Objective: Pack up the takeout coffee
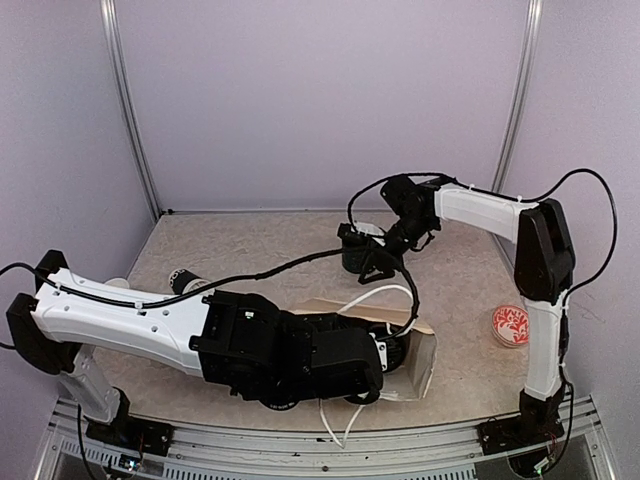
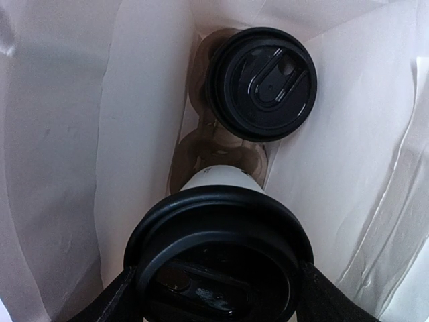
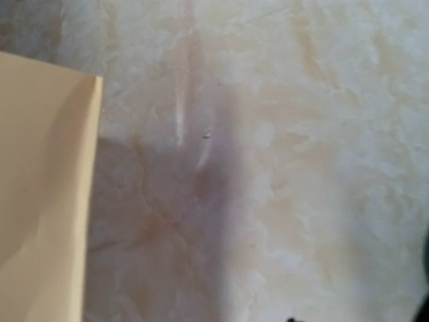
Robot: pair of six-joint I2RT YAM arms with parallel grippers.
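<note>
A white bag (image 1: 422, 362) stands upright near the table's front, and my left arm reaches into its mouth. Inside it, my left gripper (image 2: 218, 290) is shut on a takeout coffee (image 2: 218, 251), a white cup with a black lid. One finger (image 2: 112, 300) stands at each side of the lid. A second lidded takeout coffee (image 2: 263, 84) sits deeper in, in a brown cardboard carrier (image 2: 193, 149). My right gripper (image 1: 376, 262) hovers behind the bag next to a dark cup-like thing (image 1: 352, 250); its fingers are hidden in the right wrist view.
A red-patterned round disc (image 1: 510, 325) lies at the right. A black cup (image 1: 183, 280) and a small white round thing (image 1: 118, 283) stand at the left. The right wrist view shows the marbled tabletop (image 3: 301, 168) and a tan paper edge (image 3: 40, 201).
</note>
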